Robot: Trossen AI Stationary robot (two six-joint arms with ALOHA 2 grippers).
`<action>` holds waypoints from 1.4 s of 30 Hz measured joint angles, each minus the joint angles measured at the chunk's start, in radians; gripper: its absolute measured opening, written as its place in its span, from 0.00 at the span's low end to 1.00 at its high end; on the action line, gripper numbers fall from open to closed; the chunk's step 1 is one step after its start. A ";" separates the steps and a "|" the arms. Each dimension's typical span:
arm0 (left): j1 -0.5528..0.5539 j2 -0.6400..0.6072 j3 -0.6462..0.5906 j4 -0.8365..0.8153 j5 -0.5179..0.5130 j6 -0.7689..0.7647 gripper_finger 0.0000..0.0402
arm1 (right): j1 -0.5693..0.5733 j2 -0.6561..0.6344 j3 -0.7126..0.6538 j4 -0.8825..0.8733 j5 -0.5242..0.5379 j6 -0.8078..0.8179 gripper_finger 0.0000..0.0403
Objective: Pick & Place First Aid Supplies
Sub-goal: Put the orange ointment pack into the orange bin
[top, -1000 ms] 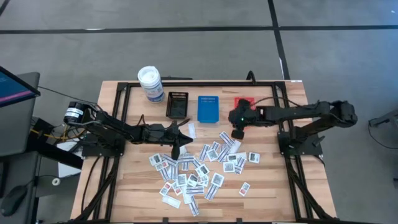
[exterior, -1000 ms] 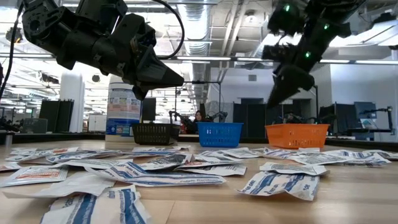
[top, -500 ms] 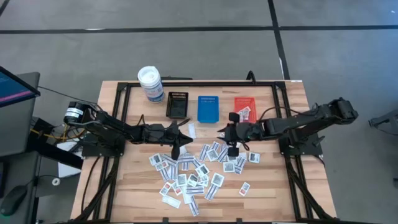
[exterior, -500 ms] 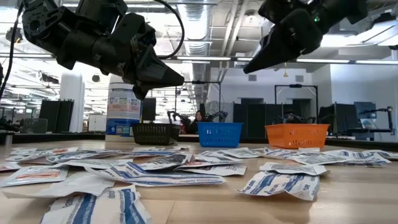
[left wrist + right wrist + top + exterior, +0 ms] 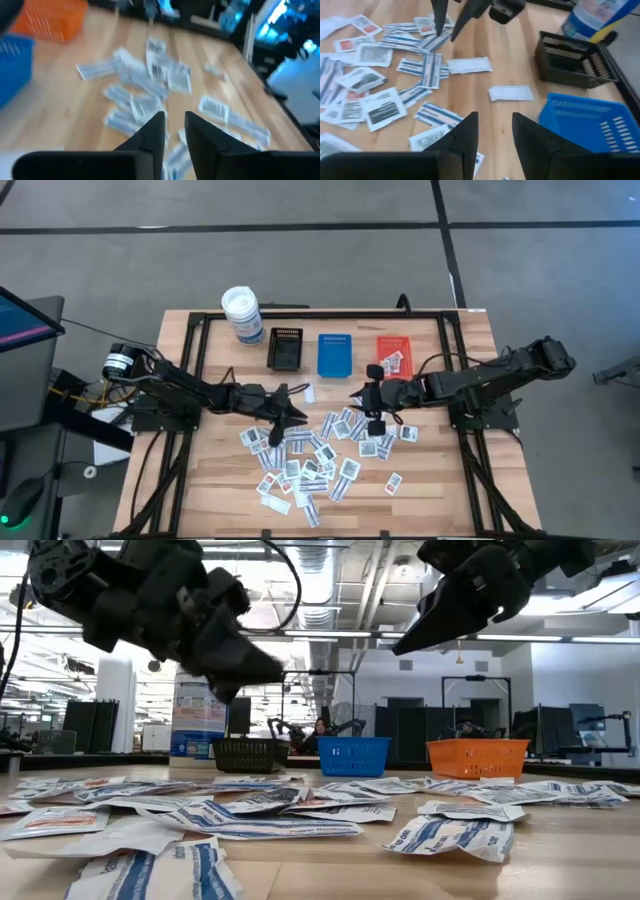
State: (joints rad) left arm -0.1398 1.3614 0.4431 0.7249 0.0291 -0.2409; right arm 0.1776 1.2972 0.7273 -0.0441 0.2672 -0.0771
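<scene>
First aid supplies (image 5: 315, 450) lie scattered over the middle of the worktop (image 5: 190, 480), with a few packets already in the orange tray (image 5: 392, 355) beside the blue tray (image 5: 334, 353) and black tray (image 5: 285, 348). My left gripper (image 5: 285, 418) has dropped lower and swung toward the near-left edge of the pile in the last half second, and its fingers (image 5: 152, 132) now show a narrow gap with nothing between them; they were tighter a moment ago, so I judge I'm setting up for a fresh pick. My right gripper (image 5: 372, 412) has stayed over the pile's far right side, fingers (image 5: 465, 132) apart and empty, after coming back from the orange tray.
</scene>
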 joint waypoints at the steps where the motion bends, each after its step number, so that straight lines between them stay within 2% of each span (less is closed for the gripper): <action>1: 0.000 -0.003 0.000 -0.041 0.006 -0.027 0.21 | 0.000 0.000 0.000 0.000 -0.018 0.000 0.28; 5: 0.009 -0.063 0.000 -0.272 0.006 -0.110 0.22 | 0.000 0.000 0.000 0.000 -0.058 0.000 0.28; 10: 0.006 -0.217 0.000 -0.572 0.032 -0.241 0.22 | 0.000 0.000 0.000 -0.004 -0.058 0.000 0.28; 15: -0.041 -0.331 0.000 -0.712 0.099 -0.299 0.21 | 0.000 0.000 0.000 -0.007 -0.058 0.000 0.28; 19: -0.088 -0.339 0.000 -0.821 0.102 -0.367 0.21 | 0.000 0.000 0.000 -0.008 -0.058 0.000 0.28; 23: -0.130 -0.287 0.000 -0.872 0.098 -0.402 0.21 | 0.000 0.000 0.000 -0.008 -0.058 0.000 0.28; 32: -0.153 -0.151 0.003 -0.852 0.071 -0.391 0.21 | 0.000 0.000 0.000 -0.008 -0.058 0.000 0.28; 42: -0.153 -0.131 0.003 -0.845 0.054 -0.335 0.21 | 0.000 0.000 0.000 -0.008 -0.058 0.000 0.28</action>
State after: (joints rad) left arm -0.2928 1.2301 0.4465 -0.1204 0.0829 -0.5754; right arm 0.1776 1.2976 0.7274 -0.0517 0.2089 -0.0776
